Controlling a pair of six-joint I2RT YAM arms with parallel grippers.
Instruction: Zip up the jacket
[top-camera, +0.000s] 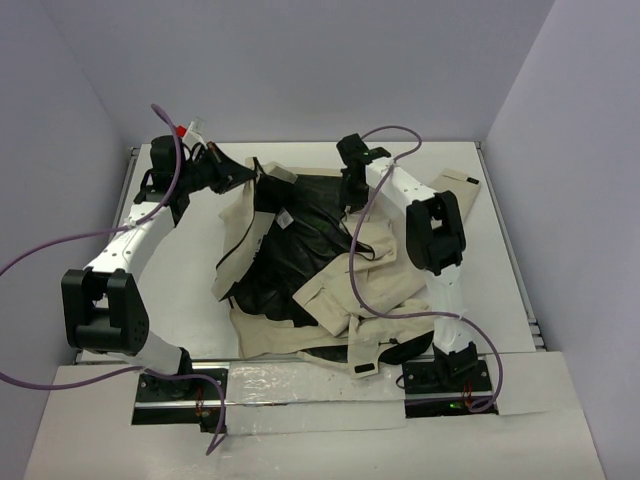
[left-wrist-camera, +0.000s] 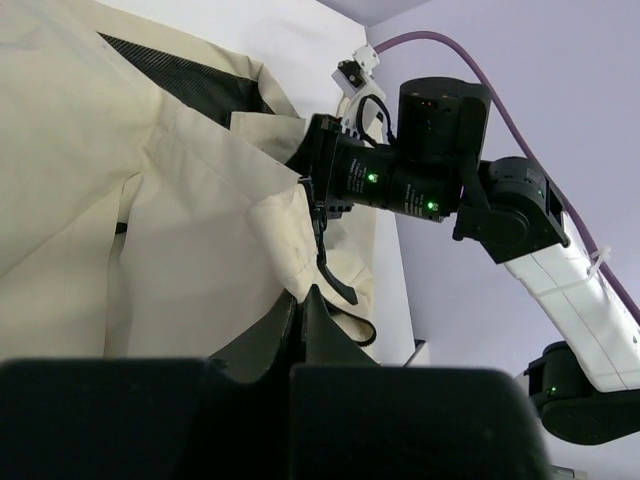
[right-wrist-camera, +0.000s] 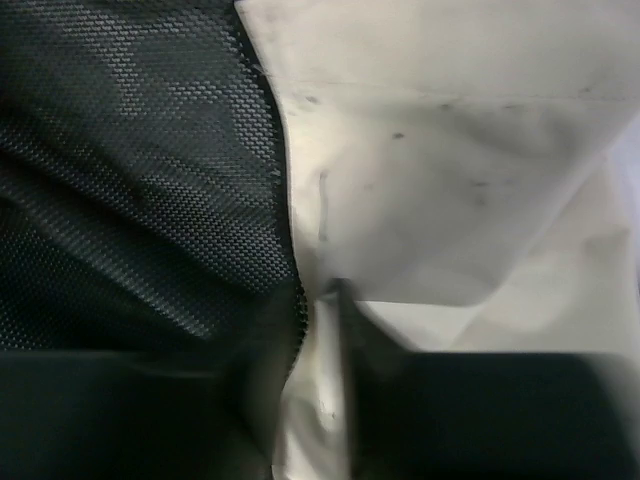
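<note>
The beige jacket (top-camera: 300, 300) lies crumpled and open in the middle of the table, black lining (top-camera: 300, 240) up, with a small white label (top-camera: 284, 216). My left gripper (top-camera: 240, 178) is at its far left edge. In the left wrist view that gripper (left-wrist-camera: 301, 295) is shut, pinching the beige hem (left-wrist-camera: 290, 260). My right gripper (top-camera: 352, 195) is at the jacket's far right side. In the blurred right wrist view it (right-wrist-camera: 315, 320) has closed narrowly on a beige fold (right-wrist-camera: 320, 400) where the cloth meets the black mesh lining (right-wrist-camera: 130, 170).
The white table (top-camera: 500, 290) is bounded by pale walls at the back and sides. Purple cables (top-camera: 375, 250) loop over both arms and across the jacket. The right arm's wrist (left-wrist-camera: 420, 170) shows close behind the cloth in the left wrist view. A small red part (top-camera: 183, 130) sits on the left gripper's camera mount.
</note>
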